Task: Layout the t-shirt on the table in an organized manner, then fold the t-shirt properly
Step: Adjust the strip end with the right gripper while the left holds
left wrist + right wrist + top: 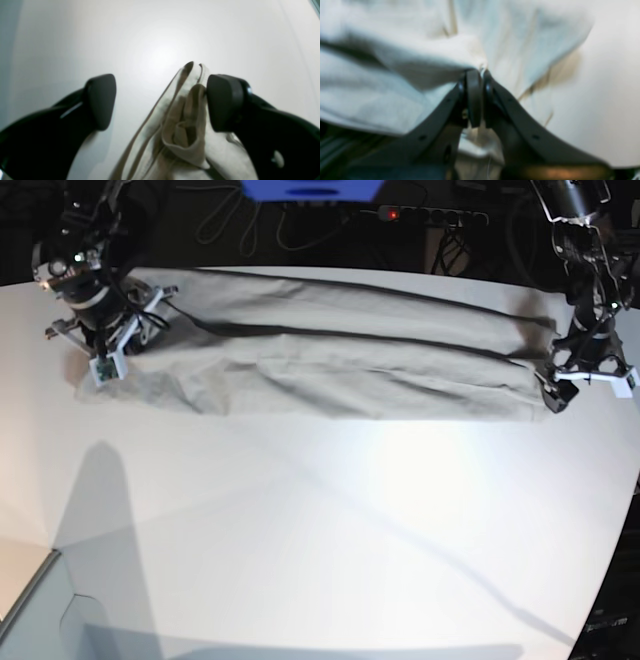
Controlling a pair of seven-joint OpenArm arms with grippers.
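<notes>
The light grey-beige t-shirt point(350, 350) lies stretched in long folds across the far part of the white table point(330, 530). At its left end in the base view, my right gripper point(108, 360) is shut on the t-shirt; the right wrist view shows the jaws point(478, 75) pinched together on bunched cloth point(407, 57). My left gripper point(560, 385) is at the shirt's right end. Seen from the left wrist, it point(160, 85) stands open. A hemmed edge of the shirt point(185, 125) lies between the fingers and touches the right one point(225, 100).
A blue object point(310, 188), a power strip point(430, 215) and cables lie in the dark behind the table. The table's curved edge runs down the right side point(625, 520). A pale floor patch point(25, 595) shows at the bottom left.
</notes>
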